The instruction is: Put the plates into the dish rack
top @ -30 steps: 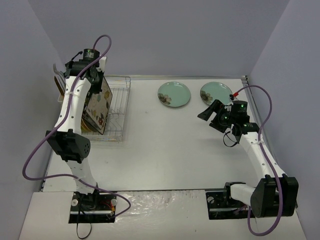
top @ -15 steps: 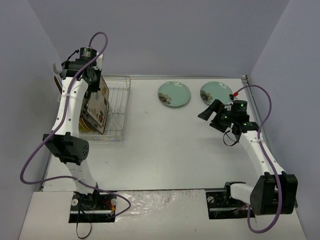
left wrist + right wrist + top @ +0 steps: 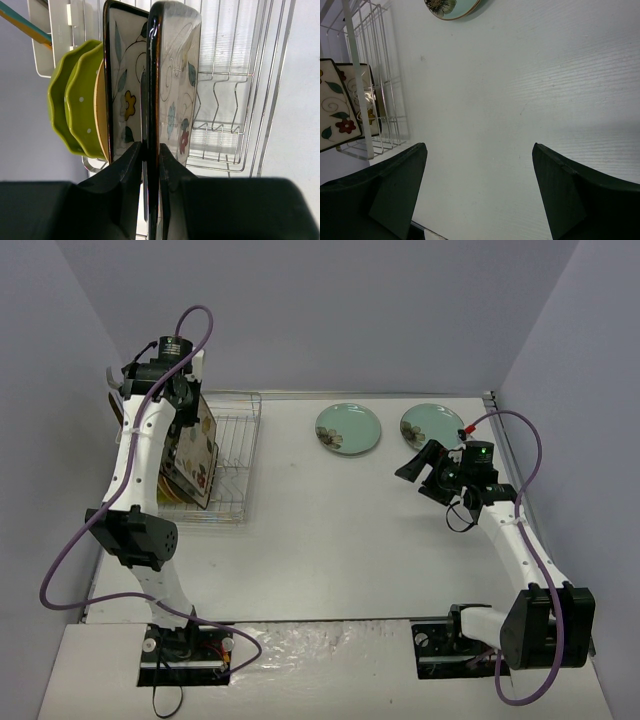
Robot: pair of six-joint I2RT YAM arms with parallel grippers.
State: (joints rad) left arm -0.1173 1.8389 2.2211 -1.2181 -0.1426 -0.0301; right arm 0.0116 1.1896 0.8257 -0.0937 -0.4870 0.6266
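The silver wire dish rack (image 3: 232, 455) stands at the table's left. My left gripper (image 3: 193, 418) is over it, shut on the top rim of a square dark-rimmed floral plate (image 3: 176, 75) that stands upright in the rack; its fingers (image 3: 121, 167) pinch the rim. Beside it stand the other square plate (image 3: 125, 90), a cream plate edge (image 3: 102, 117) and two lime-green dotted plates (image 3: 75, 107). Two pale teal plates (image 3: 348, 428) (image 3: 432, 426) lie flat at the back. My right gripper (image 3: 413, 466) is open and empty above the table, near the right teal plate.
A white utensil holder (image 3: 55, 35) with a teal and orange utensil is on the rack's end. The right wrist view shows the rack (image 3: 375, 75), the square plates (image 3: 335, 112) and one teal plate (image 3: 451, 7). Walls enclose the table on three sides.
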